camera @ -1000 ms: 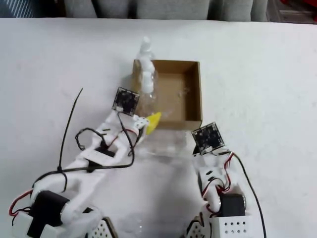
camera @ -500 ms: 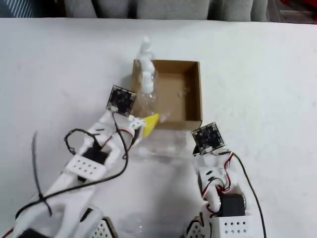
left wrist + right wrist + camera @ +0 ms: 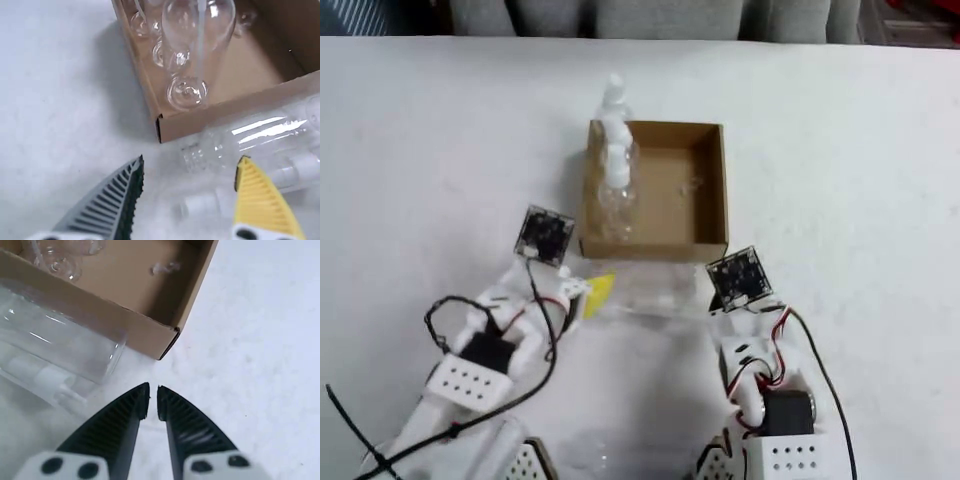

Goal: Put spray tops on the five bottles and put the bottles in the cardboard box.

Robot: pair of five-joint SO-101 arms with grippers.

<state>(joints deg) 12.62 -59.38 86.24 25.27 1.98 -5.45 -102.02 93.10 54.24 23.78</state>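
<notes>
cardboard box [image 3: 657, 185] sat mid-table [image 3: 840, 150], with three capped bottles [image 3: 613, 185] standing upright inside, against the wall on the left arm's side. the left arm [image 3: 480, 350] had drawn back from that box over the last second, so the left claw [image 3: 582, 292] now hung over the table just in front of the box's near wall, jaws wide apart and empty. that read as a bottle delivered and let go. another bottle [image 3: 255, 132] lay on its side just beside the near wall, its neck just ahead of the open jaws and seemingly uncapped, so probably next. the right claw [image 3: 153, 401] had not moved, jaws almost touching, gripping nothing.
</notes>
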